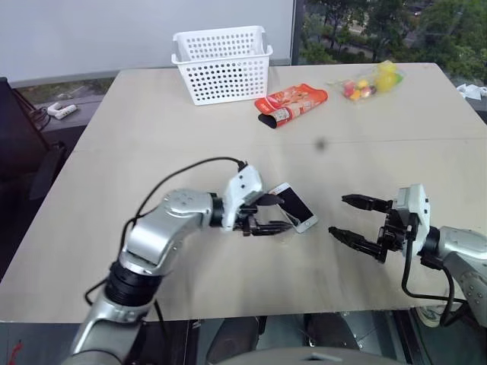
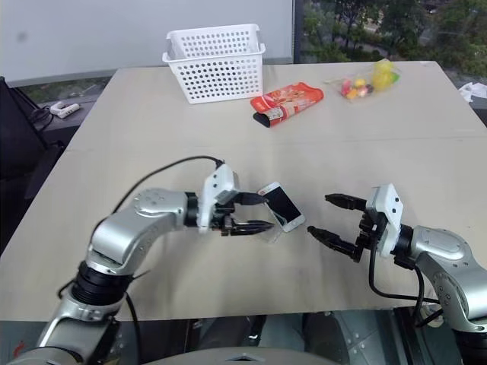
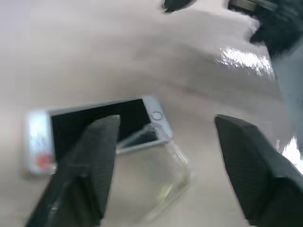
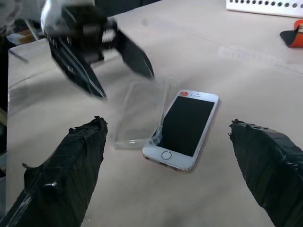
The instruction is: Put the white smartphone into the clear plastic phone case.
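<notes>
- white smartphone (image 4: 186, 128) lies screen up on the table (image 1: 228, 137), not yet in the case, its long edge overlapped by a corner of the clear plastic phone case (image 4: 138, 115) just beside it.
- right wrist view shows the case plainly as a see-through shell next to the phone; from the head views it is only a faint glint beside the phone.
- right wrist view also shows the phone's round home button and a small red patch at its far end; no writing there can be read.
- left gripper (image 1: 268, 214) hovers close to the phone with its jaws spread, pinching nothing; the left wrist view shows the phone and case between and beyond its two fingers.
- right gripper (image 1: 356, 220) sits on the other side of the phone, apart from it, fingers spread wide and empty.
- head views show, well beyond the phone, a white basket (image 1: 222, 64), a red packet (image 1: 290, 104) with print too small to read, and a clear bag of sweets (image 1: 367, 83).
</notes>
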Motion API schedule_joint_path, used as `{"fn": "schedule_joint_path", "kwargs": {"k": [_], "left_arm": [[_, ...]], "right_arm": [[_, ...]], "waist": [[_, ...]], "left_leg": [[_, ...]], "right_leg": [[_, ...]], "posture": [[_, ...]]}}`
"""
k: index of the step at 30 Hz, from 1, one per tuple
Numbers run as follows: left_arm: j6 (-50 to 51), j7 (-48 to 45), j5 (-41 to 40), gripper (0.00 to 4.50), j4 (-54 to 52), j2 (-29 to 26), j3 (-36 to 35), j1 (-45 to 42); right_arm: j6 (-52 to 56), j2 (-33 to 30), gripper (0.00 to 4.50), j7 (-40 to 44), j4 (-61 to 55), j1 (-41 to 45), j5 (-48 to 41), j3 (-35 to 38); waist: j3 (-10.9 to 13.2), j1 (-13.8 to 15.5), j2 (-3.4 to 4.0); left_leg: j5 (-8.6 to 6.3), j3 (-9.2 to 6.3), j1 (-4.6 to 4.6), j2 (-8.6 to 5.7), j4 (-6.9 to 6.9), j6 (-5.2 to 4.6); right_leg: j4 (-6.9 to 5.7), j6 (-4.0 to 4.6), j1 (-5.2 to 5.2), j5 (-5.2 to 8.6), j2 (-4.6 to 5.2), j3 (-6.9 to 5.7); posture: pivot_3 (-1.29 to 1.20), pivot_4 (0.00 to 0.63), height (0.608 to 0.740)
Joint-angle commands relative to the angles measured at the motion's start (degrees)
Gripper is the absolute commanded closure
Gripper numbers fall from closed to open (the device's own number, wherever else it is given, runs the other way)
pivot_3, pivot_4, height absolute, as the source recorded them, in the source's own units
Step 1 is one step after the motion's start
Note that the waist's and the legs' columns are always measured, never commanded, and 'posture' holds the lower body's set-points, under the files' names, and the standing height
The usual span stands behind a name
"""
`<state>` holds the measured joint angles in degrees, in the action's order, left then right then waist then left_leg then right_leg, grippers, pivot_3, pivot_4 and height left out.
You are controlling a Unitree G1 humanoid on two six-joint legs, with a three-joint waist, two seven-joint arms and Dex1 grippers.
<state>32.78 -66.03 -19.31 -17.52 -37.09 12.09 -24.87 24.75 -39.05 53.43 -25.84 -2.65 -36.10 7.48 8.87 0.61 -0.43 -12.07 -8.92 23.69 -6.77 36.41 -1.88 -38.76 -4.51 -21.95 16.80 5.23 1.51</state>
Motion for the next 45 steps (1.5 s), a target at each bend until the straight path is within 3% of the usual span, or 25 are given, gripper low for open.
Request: {"fn": "schedule_joint_path", "kwargs": {"k": [1,6,9,13,17,22,23,28,35,39,44,45], "left_arm": [[-16.0,-11.5,4.6,1.30,9.5,-5.7,2.8,-2.1],[-30.9,-20.1,10.4,1.30,24.9,-7.4,7.5,-6.5],[-38.5,-19.7,14.6,1.30,35.5,-2.6,10.5,-10.7],[-42.8,-20.5,16.4,1.30,42.1,1.9,11.9,-13.1],[-46.1,-21.2,16.8,2.36,43.7,4.1,11.9,-13.7],[-42.4,-25.9,10.2,4.33,38.7,3.5,10.6,-13.7],[-41.0,-26.3,7.2,4.43,37.1,2.3,11.1,-13.9],[-39.7,-26.5,1.3,4.43,37.4,1.0,10.2,-16.7],[-45.2,-26.4,7.0,4.43,46.9,3.7,11.1,-20.2],[-49.7,-26.5,9.6,2.77,50.9,4.4,13.3,-20.8],[-56.7,-25.6,14.0,0.34,57.6,6.5,14.0,-22.6],[-56.9,-25.2,15.3,0.09,59.3,7.5,14.2,-23.2]], "right_arm": [[-1.2,0.4,0.00,0.3,-0.6,0.8,0.0,0.0],[-0.7,-0.3,0.00,1.0,-0.7,0.2,-0.3,0.2],[-0.2,-1.7,0.00,1.7,-1.4,-1.7,-0.1,0.5],[-0.3,-3.3,0.00,2.1,-2.3,-3.7,0.6,0.7],[-0.2,-3.7,0.00,1.8,-3.3,-4.9,-0.1,1.6],[-0.3,-3.8,0.00,1.6,-3.9,-5.7,-0.7,2.6],[-0.5,-3.7,0.00,1.6,-3.9,-5.7,-0.8,2.8],[-1.0,-3.5,0.00,1.5,-3.5,-5.7,-0.4,3.0],[-1.4,-2.9,0.00,1.1,-3.5,-5.6,0.0,2.7],[-1.6,-2.8,0.00,1.0,-3.7,-6.0,0.1,2.8],[-1.6,-3.0,0.00,0.8,-4.2,-7.0,0.0,3.7],[-1.6,-2.9,0.00,0.7,-4.2,-7.1,0.0,3.6]], "waist": [[0.0,0.0,0.00],[0.0,0.3,-0.01],[0.0,0.7,-0.06],[0.0,0.4,-0.03],[0.0,0.1,-0.03],[0.1,0.1,-0.12],[0.1,0.0,-0.17],[0.1,-0.9,-0.18],[0.1,-1.3,-0.19],[0.1,-1.4,-0.22],[0.1,-1.2,-0.23],[0.1,-1.2,-0.23]], "left_leg": [[0.03,0.01,0.01,0.00,-0.01,0.04],[-0.03,-0.02,0.09,-0.02,-0.04,-0.07],[-0.03,-0.14,0.12,-0.06,-0.02,-0.07],[-0.03,-0.16,0.13,-0.13,0.05,-0.09],[-0.03,-0.16,0.02,-0.12,0.09,-0.10],[-0.03,-0.33,0.04,-0.13,0.28,-0.12],[-0.03,-0.33,0.09,-0.13,0.29,-0.12],[-0.03,-0.45,0.09,-0.11,0.26,-0.10],[-0.03,-0.43,0.09,-0.12,0.27,-0.10],[-0.03,-0.43,0.09,-0.12,0.27,-0.10],[-0.03,-0.45,0.10,-0.12,0.27,-0.10],[-0.03,-0.45,0.10,-0.12,0.28,-0.10]], "right_leg": [[0.00,0.00,-0.02,0.00,0.01,0.00],[0.07,-0.01,-0.11,-0.01,0.06,0.00],[0.12,-0.02,-0.07,-0.01,0.09,-0.04],[0.06,-0.04,-0.06,-0.02,0.14,-0.22],[-0.02,-0.05,0.09,-0.02,0.13,-0.22],[-0.04,-0.05,0.18,-0.02,0.11,-0.38],[-0.05,-0.06,0.18,-0.02,0.11,-0.39],[-0.06,-0.05,0.16,-0.02,0.10,-0.41],[-0.04,-0.05,0.19,-0.02,0.07,-0.47],[-0.06,-0.05,0.18,-0.02,-0.04,-0.46],[-0.05,-0.05,0.19,-0.02,-0.05,-0.47],[-0.05,-0.05,0.19,-0.02,-0.09,-0.49]], "posture": [[0.00,0.150,0.740],[0.00,0.150,0.740],[0.00,0.150,0.740],[0.00,0.150,0.740],[0.00,0.150,0.740],[0.00,0.150,0.740],[0.00,0.150,0.740],[0.00,0.150,0.740],[0.00,0.150,0.740],[0.00,0.150,0.740],[0.00,0.150,0.740],[0.00,0.150,0.740]]}}
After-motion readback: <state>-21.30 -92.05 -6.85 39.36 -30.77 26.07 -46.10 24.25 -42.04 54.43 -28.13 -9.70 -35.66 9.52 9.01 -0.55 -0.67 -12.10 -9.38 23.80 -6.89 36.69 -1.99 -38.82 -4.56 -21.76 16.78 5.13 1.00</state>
